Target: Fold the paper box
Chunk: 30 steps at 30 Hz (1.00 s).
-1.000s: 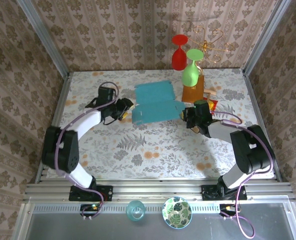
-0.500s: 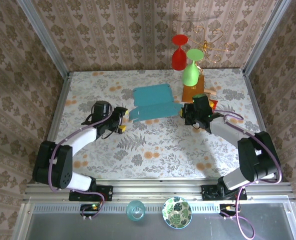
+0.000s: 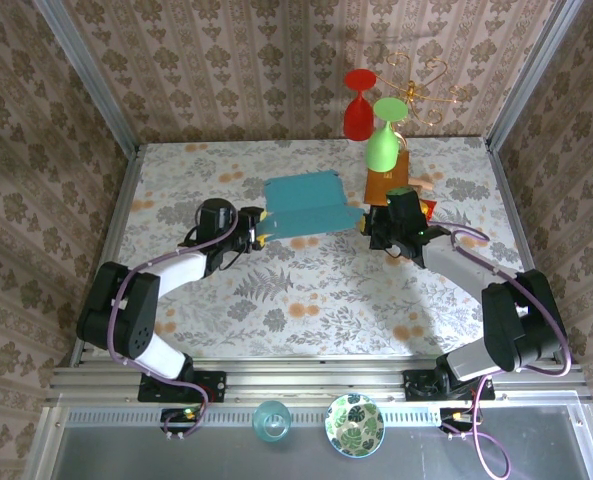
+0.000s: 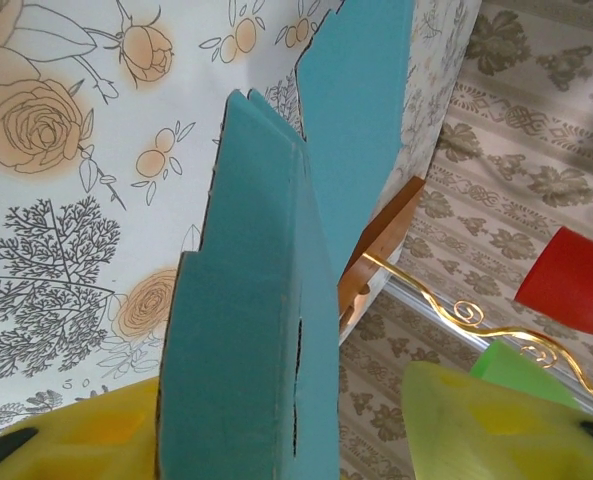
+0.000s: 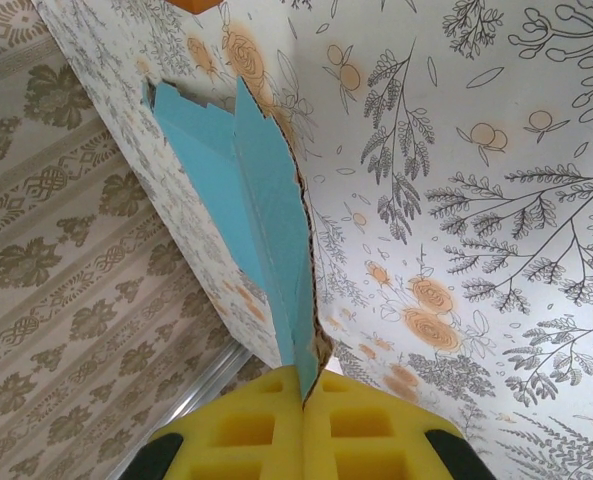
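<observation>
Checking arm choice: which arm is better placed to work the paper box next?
Left, probably. The left gripper is open, straddling one end of the paper box; the right gripper is shut on the other end, anchoring it.

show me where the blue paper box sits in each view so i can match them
Top external: paper box mid-table, towards the back.
Left wrist: centre, rising from the bottom edge.
Right wrist: left of centre, edge-on.
Shared landmark: orange block beside the box.
</observation>
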Each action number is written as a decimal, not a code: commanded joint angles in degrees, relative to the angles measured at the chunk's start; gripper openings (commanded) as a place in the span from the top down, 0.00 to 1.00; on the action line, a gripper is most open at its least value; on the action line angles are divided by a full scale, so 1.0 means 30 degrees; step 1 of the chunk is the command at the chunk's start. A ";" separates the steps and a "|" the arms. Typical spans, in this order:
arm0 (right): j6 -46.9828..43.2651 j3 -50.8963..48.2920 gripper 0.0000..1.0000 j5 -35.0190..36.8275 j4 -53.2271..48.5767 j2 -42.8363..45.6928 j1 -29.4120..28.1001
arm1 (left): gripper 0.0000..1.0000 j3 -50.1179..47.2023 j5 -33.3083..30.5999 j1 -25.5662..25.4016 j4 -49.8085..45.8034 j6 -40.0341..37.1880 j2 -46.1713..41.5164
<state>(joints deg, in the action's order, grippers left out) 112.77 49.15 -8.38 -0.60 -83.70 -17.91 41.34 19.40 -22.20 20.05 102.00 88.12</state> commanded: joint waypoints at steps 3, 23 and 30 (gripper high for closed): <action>0.0423 0.0074 1.00 0.0084 -0.0265 0.0566 -0.0079 | 0.60 -0.0431 -0.0599 -0.0050 0.0506 0.0733 -0.0734; -0.0814 -0.0230 0.23 0.3408 0.1170 0.4308 -0.5147 | 1.00 0.2104 -0.2833 -0.0178 -0.0364 0.2058 -0.2542; 0.1514 0.1193 0.24 0.3879 0.3854 0.0838 -0.6598 | 1.00 0.2296 -0.2909 -0.0303 -0.0487 0.2011 -0.2668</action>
<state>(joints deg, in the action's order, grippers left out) 112.57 49.87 -0.75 5.93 -79.02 -35.48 46.39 11.68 -22.68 19.14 106.98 81.23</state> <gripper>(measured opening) 0.767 0.072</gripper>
